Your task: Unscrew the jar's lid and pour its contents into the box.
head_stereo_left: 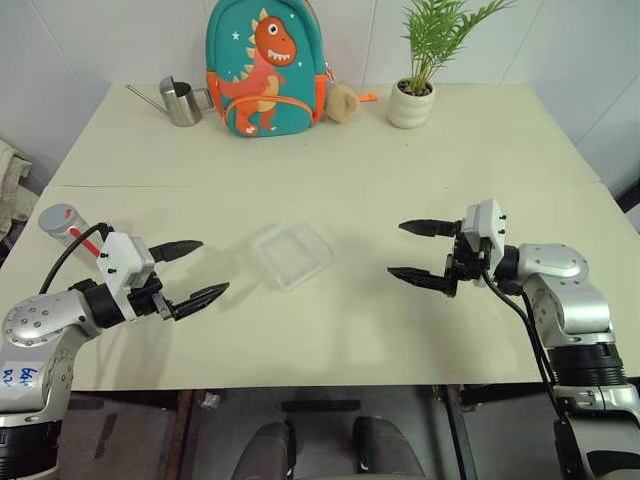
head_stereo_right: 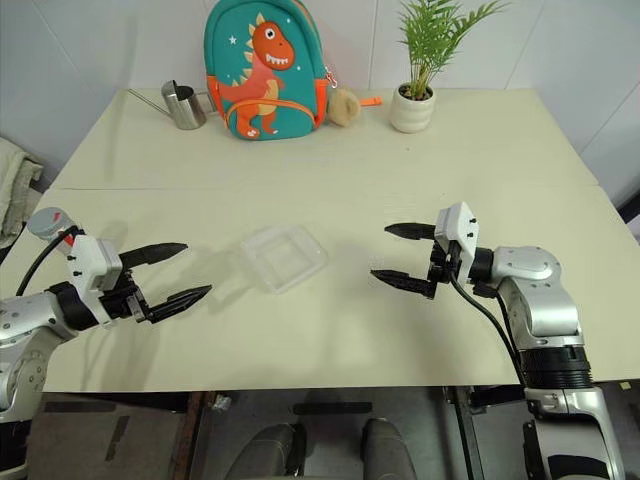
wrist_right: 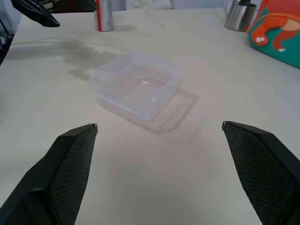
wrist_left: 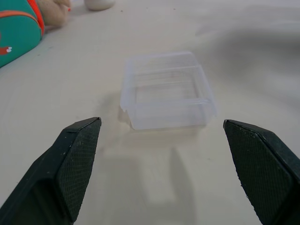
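Both arms reach in from the sides, forearms held level, the two grippers facing each other across the space between them. The left gripper [head_stereo_left: 193,270] points inward and slightly forward, its two black fingers spread wide with nothing between them. The right gripper [head_stereo_left: 412,250] points toward the left, fingers likewise spread wide and empty
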